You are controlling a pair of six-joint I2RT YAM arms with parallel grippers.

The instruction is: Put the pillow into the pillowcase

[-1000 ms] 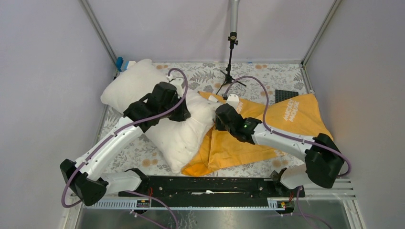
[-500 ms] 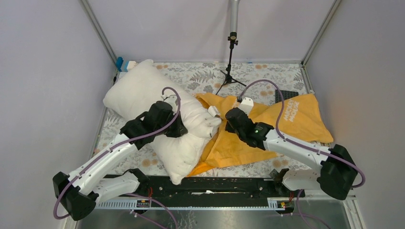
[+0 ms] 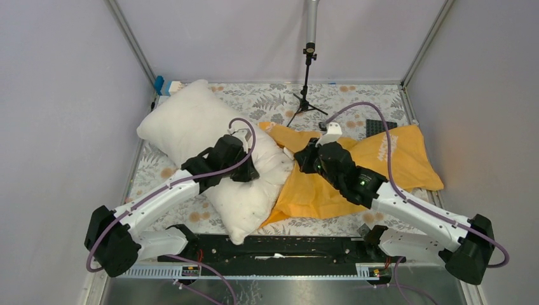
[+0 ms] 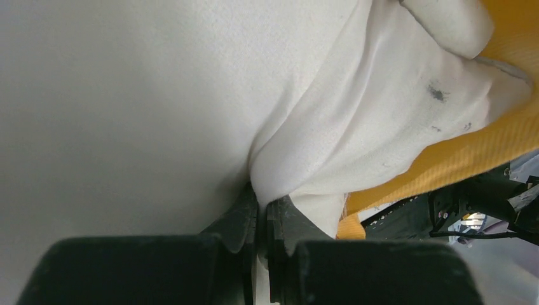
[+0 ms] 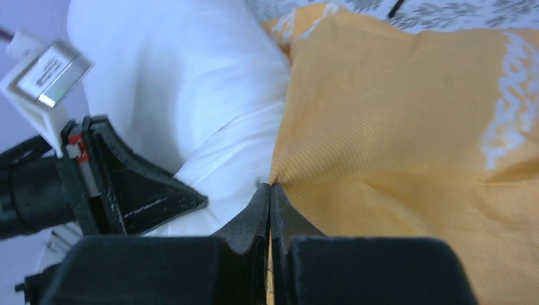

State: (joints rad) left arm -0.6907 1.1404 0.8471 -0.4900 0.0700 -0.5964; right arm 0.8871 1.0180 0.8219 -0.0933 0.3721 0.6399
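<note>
The white pillow (image 3: 191, 124) lies slantwise at the left of the table, its right corner against the orange-yellow pillowcase (image 3: 407, 162). My left gripper (image 3: 264, 166) is shut on a fold of the pillow (image 4: 159, 95), its jaws pinching white cloth (image 4: 262, 202). My right gripper (image 3: 299, 159) is shut on the left edge of the pillowcase (image 5: 407, 127), where it meets the pillow (image 5: 184, 82). The two grippers stand close together. White lettering shows on the pillowcase at the right (image 5: 508, 108).
A small black tripod (image 3: 306, 95) stands at the back middle. A black grid plate (image 3: 380, 126) lies behind the pillowcase. A blue and white item (image 3: 164, 84) sits at the back left corner. Walls close the table on three sides. A black rail (image 3: 273, 244) runs along the near edge.
The left gripper has moved down and toward the near edge, and the right one has risen, each with its cloth. The pillow's right corner now lies at the pillowcase's left edge, which is drawn up against it. The right arm has stretched out.
</note>
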